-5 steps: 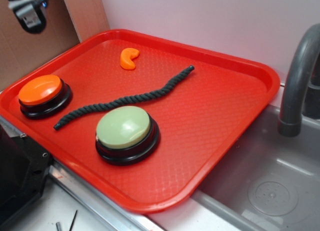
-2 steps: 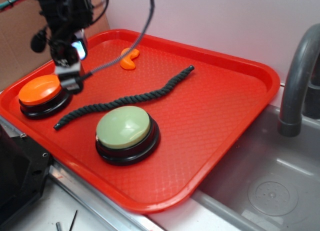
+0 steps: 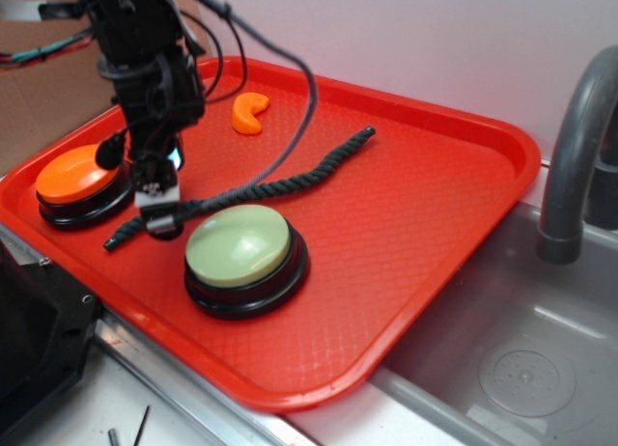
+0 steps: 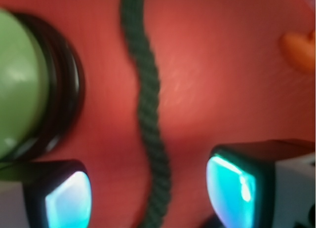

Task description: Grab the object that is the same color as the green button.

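**Ana:** Since a moment ago the gripper has swung down from beside the orange button to the left stretch of the green-grey rope, right next to the green button. A second back it was still up high over the tray.

**Ben:** And the jaws?

**Ana:** Wide apart, holding nothing. In the wrist view the rope runs between the two lit fingertips with red tray showing on both sides, so neither pad touches it yet.

**Ben:** Where does the rope lie overall?

**Ana:** Flat on the tray, wavy, running from near the orange button past the green one toward the far right. The small orange curved piece sits well apart at the back.

**Ben:** So the pick is right?

**Ana:** I'd judge so: it straddles the matching-colour item. What's left seems to be closing. The green button's black base is close to one finger, which could get bumped.
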{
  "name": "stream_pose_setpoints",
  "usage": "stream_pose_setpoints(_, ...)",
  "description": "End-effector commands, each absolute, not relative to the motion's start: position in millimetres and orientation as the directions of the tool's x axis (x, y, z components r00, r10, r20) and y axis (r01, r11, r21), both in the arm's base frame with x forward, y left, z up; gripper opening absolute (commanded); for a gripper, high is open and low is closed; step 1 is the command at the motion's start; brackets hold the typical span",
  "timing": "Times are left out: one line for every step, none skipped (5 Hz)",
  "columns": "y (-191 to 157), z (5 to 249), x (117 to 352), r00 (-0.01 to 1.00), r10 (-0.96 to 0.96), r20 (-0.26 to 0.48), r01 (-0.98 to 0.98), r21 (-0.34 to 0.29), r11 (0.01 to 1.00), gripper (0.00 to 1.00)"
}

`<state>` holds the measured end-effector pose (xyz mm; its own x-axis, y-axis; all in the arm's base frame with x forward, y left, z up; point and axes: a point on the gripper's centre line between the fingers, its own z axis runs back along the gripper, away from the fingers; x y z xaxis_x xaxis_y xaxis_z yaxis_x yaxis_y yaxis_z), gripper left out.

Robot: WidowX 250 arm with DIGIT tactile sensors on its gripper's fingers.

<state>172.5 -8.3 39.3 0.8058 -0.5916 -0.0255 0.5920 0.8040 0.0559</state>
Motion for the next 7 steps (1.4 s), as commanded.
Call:
stream_pose_setpoints(-1, 21, 176, 0.807, -0.589, -0.032, 0.590, 0.047, 0.806, 1.00)
stream_pose_setpoints(9, 17, 176, 0.826, -0.564, -0.021, 0.564, 0.023, 0.825, 1.00)
stream_pose_setpoints(11, 13, 179, 0.835, -0.549, -0.033, 0.549, 0.003, 0.836, 0.00)
stream_pose_setpoints(8, 13, 178, 0.825, -0.564, -0.028, 0.565, 0.011, 0.825, 0.00)
stream_pose_setpoints(1, 14, 179, 0.825, -0.565, -0.020, 0.566, 0.022, 0.824, 0.00)
stream_pose_setpoints(-3, 23, 185, 0.835, -0.544, -0.080, 0.548, 0.038, 0.836, 0.00)
stream_pose_setpoints(-16, 54, 179, 0.929, -0.346, -0.129, 0.352, 0.023, 0.936, 0.00)
